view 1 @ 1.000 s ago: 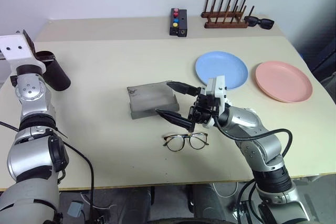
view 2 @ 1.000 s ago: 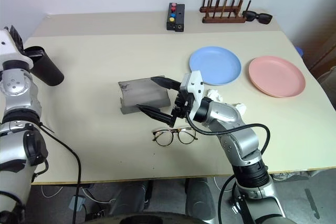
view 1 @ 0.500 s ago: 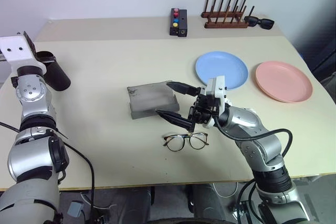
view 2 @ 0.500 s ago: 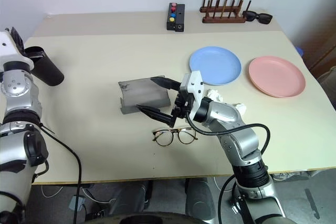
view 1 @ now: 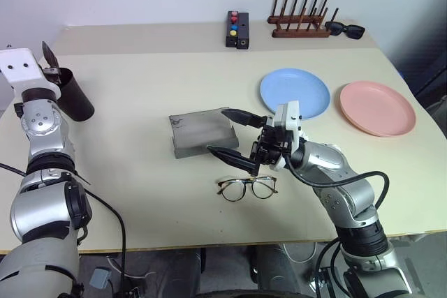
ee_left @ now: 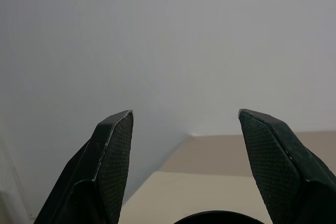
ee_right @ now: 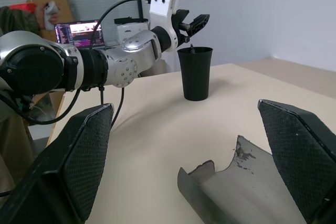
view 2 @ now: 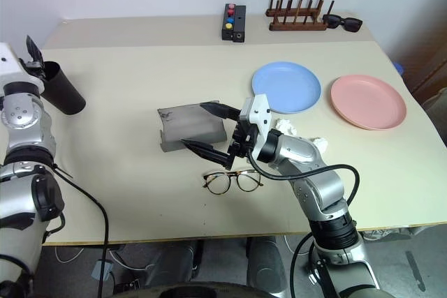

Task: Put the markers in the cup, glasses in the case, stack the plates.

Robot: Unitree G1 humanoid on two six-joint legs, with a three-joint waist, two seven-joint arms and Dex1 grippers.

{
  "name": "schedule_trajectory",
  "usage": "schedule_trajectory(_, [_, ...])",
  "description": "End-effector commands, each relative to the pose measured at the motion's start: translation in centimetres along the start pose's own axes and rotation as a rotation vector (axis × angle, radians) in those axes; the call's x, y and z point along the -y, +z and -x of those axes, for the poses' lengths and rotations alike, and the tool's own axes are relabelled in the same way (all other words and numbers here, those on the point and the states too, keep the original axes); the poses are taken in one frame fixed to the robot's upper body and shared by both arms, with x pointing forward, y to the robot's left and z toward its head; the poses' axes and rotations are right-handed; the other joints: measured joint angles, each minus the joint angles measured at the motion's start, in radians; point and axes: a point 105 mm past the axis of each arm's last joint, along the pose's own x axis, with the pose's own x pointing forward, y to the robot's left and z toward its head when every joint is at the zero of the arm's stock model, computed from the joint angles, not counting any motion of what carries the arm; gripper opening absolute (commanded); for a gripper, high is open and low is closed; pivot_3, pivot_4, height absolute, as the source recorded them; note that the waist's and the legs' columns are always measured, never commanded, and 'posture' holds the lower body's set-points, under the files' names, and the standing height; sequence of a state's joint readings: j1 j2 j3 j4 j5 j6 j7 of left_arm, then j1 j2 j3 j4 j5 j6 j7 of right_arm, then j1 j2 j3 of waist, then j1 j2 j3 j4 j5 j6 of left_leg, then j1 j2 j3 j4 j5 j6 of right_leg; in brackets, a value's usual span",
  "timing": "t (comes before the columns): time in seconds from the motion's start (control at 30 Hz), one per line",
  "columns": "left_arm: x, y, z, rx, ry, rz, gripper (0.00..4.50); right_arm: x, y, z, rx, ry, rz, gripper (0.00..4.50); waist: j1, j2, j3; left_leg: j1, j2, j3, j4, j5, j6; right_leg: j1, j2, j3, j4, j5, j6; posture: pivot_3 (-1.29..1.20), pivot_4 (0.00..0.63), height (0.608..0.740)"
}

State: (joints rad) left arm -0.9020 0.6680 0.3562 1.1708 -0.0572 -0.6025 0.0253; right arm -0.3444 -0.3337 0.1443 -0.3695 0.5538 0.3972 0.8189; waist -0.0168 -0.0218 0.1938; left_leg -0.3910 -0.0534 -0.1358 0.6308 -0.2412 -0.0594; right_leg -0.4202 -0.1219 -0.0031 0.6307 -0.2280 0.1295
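1. The tall dark plastic cup [view 2: 61,91] stands at the desk's [view 1: 140,82] far left edge; the left gripper [ee_right: 192,24] hovers spread above its rim, apparently releasing a marker.
2. The open grey case [view 1: 201,134] sits mid-desk, tortoiseshell glasses [view 1: 246,188] just before it.
3. The right gripper [view 1: 234,139] waits spread wide over the case.

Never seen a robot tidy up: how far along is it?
Markers look done: a slim tip pokes from the dark plastic cup, left claw open above it. In hand: right claw open over the open grey case, tortoiseshell-rimmed glasses on the table. To do: light blue plate and salmon pink plate lie apart.
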Motion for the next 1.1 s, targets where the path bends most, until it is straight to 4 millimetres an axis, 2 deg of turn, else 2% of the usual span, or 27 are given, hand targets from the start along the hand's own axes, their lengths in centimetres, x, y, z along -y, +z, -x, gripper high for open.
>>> schedule_trajectory(0.03, [-0.2, 2.3, -0.8, 0.088, -0.004, 0.036, 3.22, -0.1, 1.2, 0.0, 0.028, 0.007, 0.053, 4.50, 0.000, 0.000, 0.000, 0.000, 0.000, 0.000, 0.000, 0.000, 0.000, 0.000, 0.000, 0.000, 0.000, 0.000, 0.000, 0.00, 0.150, 0.734])
schedule_trajectory(0.1, [0.7, 3.5, -1.1, 0.127, -0.077, 0.058, 3.22, 0.5, 1.2, 0.4, 0.015, -0.017, 0.069, 4.50, 0.000, 0.000, 0.000, 0.000, 0.000, 0.000, 0.000, 0.000, 0.000, 0.000, 0.000, 0.000, 0.000, 0.000, 0.000, 0.00, 0.150, 0.734])
schedule_trajectory(0.2, [3.5, 4.7, -0.8, 0.114, -0.350, 0.136, 3.22, 2.2, 1.4, 1.8, -0.026, -0.082, 0.110, 4.50, 0.003, 0.000, 0.000, -0.001, 0.000, 0.000, 0.000, 0.000, 0.000, 0.000, 0.000, 0.000, 0.000, 0.000, 0.000, 0.00, 0.150, 0.734])
schedule_trajectory(0.27, [5.0, 4.7, 1.2, 0.085, -0.569, 0.156, 3.22, 3.1, 1.5, 2.9, -0.060, -0.118, 0.138, 4.50, -0.001, 0.000, 0.000, -0.001, 0.000, 0.001, 0.000, 0.000, 0.000, 0.001, 0.000, 0.000, -0.001, 0.000, 0.000, 0.00, 0.150, 0.734])
schedule_trajectory(0.33, [5.9, 4.3, 4.3, 0.023, -0.782, 0.142, 3.22, 3.9, 1.4, 4.1, -0.123, -0.155, 0.160, 4.50, -0.016, 0.001, 0.000, 0.000, 0.000, 0.001, -0.001, 0.000, 0.000, 0.000, 0.000, 0.001, -0.001, 0.000, 0.000, 0.00, 0.150, 0.734])
schedule_trajectory(0.47, [5.5, 3.0, 9.3, -0.141, -0.997, 0.134, 3.22, 4.8, 0.6, 7.0, -0.260, -0.185, 0.200, 4.50, -0.031, 0.002, 0.001, 0.000, 0.002, 0.002, -0.002, 0.000, 0.000, -0.003, 0.002, 0.003, 0.000, 0.001, -0.002, 0.00, 0.150, 0.734])
schedule_trajectory(0.57, [4.3, 1.5, 13.1, -0.271, -1.080, 0.076, 3.22, 5.7, 1.3, 10.0, -0.324, -0.246, 0.220, 4.50, -0.027, 0.002, 0.001, 0.000, 0.004, 0.003, -0.003, 0.000, 0.001, -0.003, 0.002, 0.003, 0.000, 0.001, -0.002, 0.00, 0.150, 0.734])
schedule_trajectory(0.73, [2.7, 0.6, 17.1, -0.401, -1.105, 0.050, 3.22, 6.7, 2.3, 14.2, -0.399, -0.335, 0.226, 4.50, -0.006, 0.003, 0.001, 0.000, 0.005, 0.006, -0.001, -0.001, 0.001, -0.002, 0.002, 0.005, -0.002, -0.001, -0.006, 0.00, 0.150, 0.734])
schedule_trajectory(0.93, [1.8, 0.1, 19.1, -0.469, -1.064, 0.063, 3.22, 7.2, 1.8, 18.6, -0.496, -0.422, 0.184, 4.50, 0.010, 0.003, 0.001, 0.000, 0.010, 0.010, 0.000, -0.001, 0.001, 0.001, 0.003, 0.004, -0.006, -0.001, -0.008, 0.00, 0.150, 0.734])
schedule_trajectory(1.1, [3.7, 0.5, 19.6, -0.465, -1.130, 0.119, 3.22, 7.0, 1.4, 19.9, -0.518, -0.453, 0.167, 4.50, 0.007, 0.003, 0.001, 0.000, 0.011, 0.012, 0.000, -0.001, 0.001, 0.002, 0.004, 0.004, -0.009, 0.001, -0.011, 0.00, 0.150, 0.734])
